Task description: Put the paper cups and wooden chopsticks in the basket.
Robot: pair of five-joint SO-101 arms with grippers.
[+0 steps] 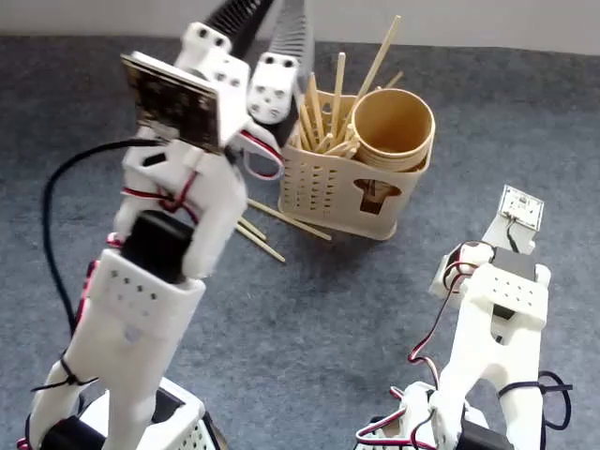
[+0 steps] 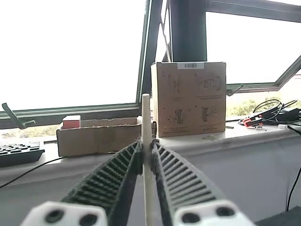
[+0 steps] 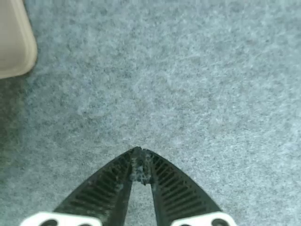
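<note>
- Left gripper (image 2: 147,149) is clamped on one wooden chopstick (image 2: 146,117), beside the basket (image 1: 328,192).
- Paper cups (image 1: 394,127) are already stowed.
- Loose chopsticks (image 1: 291,222) are left on the table (image 1: 525,112); right gripper (image 3: 140,160) is closed, empty.

Your left arm (image 1: 159,253) stands raised, wrist tipped so that the left gripper (image 2: 146,145) points outward, level, away from the desk (image 3: 211,70); its fingers (image 2: 117,169) are pressed together on a wooden chopstick (image 2: 146,113). Your right arm (image 1: 497,319) is folded low, with the right gripper (image 3: 140,153) aimed straight down at the desk, its fingertips (image 3: 133,160) meeting.
</note>
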